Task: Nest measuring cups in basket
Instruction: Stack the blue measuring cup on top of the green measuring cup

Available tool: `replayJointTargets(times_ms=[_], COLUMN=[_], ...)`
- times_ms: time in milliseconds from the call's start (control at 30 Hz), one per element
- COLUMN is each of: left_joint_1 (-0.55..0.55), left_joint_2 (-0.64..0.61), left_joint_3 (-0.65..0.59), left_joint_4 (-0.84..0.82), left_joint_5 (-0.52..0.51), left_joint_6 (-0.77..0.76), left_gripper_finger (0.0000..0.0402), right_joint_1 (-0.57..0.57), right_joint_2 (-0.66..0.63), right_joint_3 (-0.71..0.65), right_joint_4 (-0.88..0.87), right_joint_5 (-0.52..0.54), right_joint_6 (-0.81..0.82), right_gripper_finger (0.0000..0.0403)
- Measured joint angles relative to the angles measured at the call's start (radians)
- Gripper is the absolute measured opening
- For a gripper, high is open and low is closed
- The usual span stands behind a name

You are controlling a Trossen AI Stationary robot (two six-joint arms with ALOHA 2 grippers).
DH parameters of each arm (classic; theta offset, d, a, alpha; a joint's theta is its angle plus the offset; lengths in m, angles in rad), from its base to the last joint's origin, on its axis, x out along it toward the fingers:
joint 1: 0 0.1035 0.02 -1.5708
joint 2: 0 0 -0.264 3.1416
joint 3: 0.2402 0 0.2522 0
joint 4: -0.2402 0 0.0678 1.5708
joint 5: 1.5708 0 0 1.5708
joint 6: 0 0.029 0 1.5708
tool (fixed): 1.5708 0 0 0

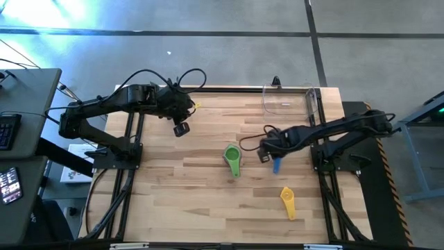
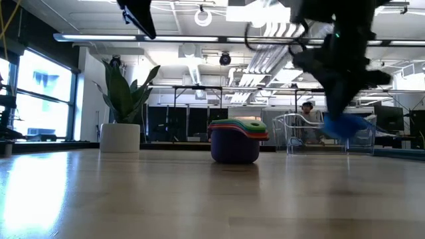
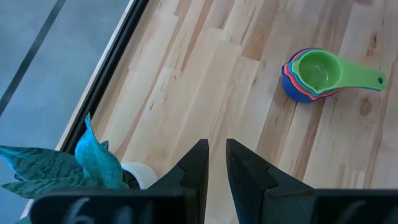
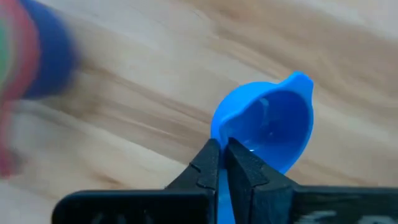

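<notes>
A nested stack of measuring cups, green on top, stands on its base mid-table, its handles pointing to the near edge. A yellow cup lies alone nearer the near right. My right gripper is just right of the stack, shut on a blue cup. The clear basket sits at the far right edge. My left gripper hangs high over the far left, its fingers all but together and holding nothing. My right gripper pinches the blue cup's flat handle between its two fingers, close to the bowl. The fingers slant down from the table's right side and lie along the handle. The cup is lifted clear of the table, with its bowl out beyond the fingertips.
A white potted plant stands at the far left edge, under my left gripper. Bare wood lies between the stack and the basket and across the near left of the table.
</notes>
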Motion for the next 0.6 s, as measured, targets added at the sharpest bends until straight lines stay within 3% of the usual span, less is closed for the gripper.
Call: replayJointTargets(times_ms=[333, 600], left_joint_1=[0.0, 0.0], left_joint_2=[0.0, -0.008], left_joint_3=[0.0, 0.0], left_joint_4=[-0.048, -0.077], left_joint_5=[0.0, 0.014], left_joint_6=[-0.001, -0.025], left_gripper_finger=[0.0046, 0.0046], right_joint_1=[0.0, -0.003], right_joint_2=[0.026, 0.226], right_joint_3=[0.247, 0.487], right_joint_4=[0.013, 0.022], right_joint_5=[0.163, 0.152], right_joint_6=[-0.16, -0.285], right_gripper_finger=[0.0001, 0.0001])
